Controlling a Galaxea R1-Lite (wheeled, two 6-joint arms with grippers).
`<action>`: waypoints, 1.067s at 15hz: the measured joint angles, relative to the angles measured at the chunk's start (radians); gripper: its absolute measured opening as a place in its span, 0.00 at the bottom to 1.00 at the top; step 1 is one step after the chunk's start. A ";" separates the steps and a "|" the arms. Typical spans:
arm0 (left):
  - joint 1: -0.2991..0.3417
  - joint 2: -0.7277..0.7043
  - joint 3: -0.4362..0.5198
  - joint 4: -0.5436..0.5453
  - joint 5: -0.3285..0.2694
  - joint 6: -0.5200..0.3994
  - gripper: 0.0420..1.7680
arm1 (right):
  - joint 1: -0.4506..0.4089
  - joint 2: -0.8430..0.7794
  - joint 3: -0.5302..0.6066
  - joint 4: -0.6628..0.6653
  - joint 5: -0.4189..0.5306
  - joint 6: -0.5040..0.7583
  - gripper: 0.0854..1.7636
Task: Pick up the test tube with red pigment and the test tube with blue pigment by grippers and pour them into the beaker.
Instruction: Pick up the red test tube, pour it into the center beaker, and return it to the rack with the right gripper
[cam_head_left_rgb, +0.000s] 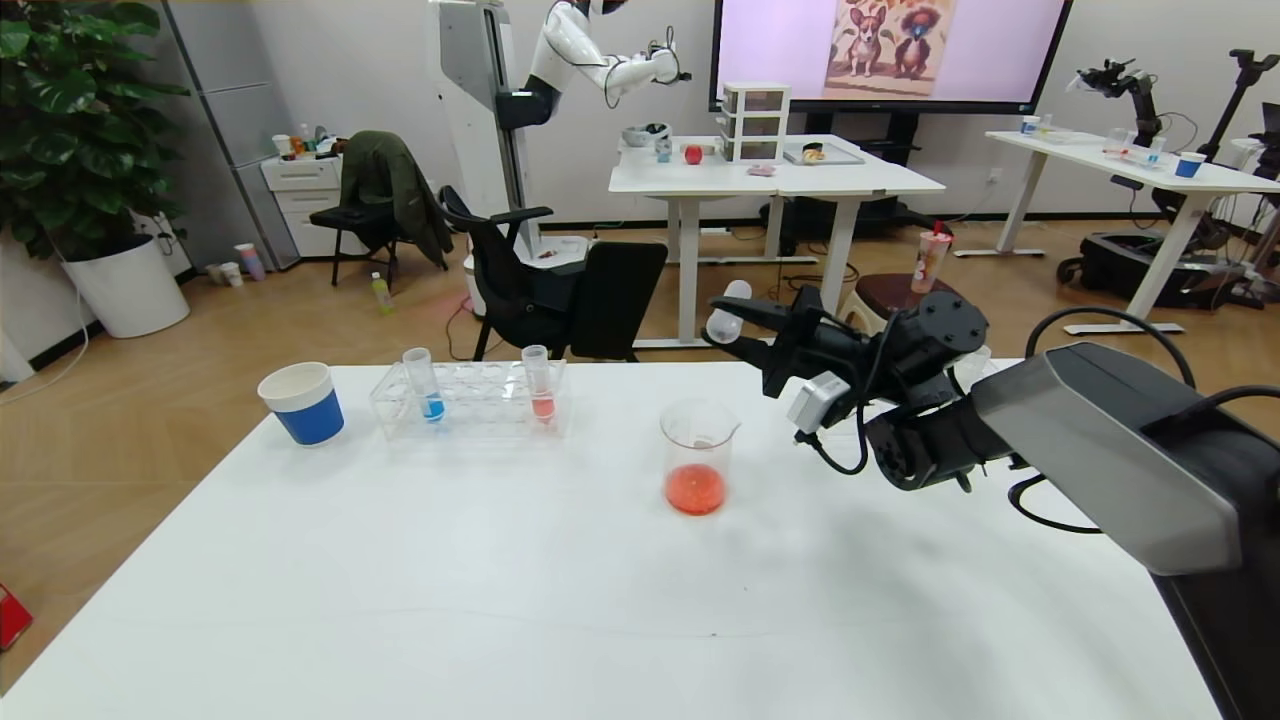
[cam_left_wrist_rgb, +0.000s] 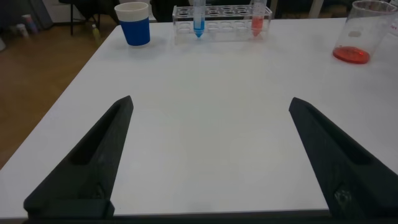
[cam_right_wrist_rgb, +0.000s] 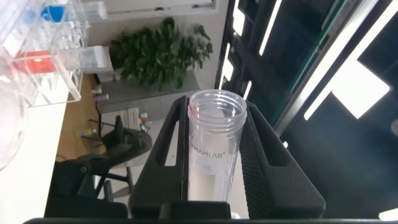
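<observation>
Room is evenly and brightly lit from overhead; long ceiling light strips (cam_right_wrist_rgb: 348, 68) are seen in right wrist view, blown out to white glare. Soft diffuse shadows are cast on the white table (cam_head_left_rgb: 560, 600) beneath the right arm, w/ mild sheen on the tabletop. Wide-angle bending is noted at head view edges; the black fingers (cam_left_wrist_rgb: 93, 168) are blurred in left wrist view foreground.

Right hand (cam_head_left_rgb: 735, 322) clamped, left hand (cam_left_wrist_rgb: 208, 155) spread.
</observation>
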 joint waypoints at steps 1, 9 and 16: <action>0.000 0.000 0.000 0.000 0.000 0.000 0.99 | -0.007 -0.033 0.041 -0.005 -0.049 0.056 0.25; 0.000 0.000 0.000 0.000 0.000 0.000 0.99 | -0.078 -0.344 0.476 -0.010 -0.668 0.611 0.25; 0.000 0.000 0.000 0.000 0.000 0.000 0.99 | -0.145 -0.498 0.653 0.032 -1.045 0.887 0.25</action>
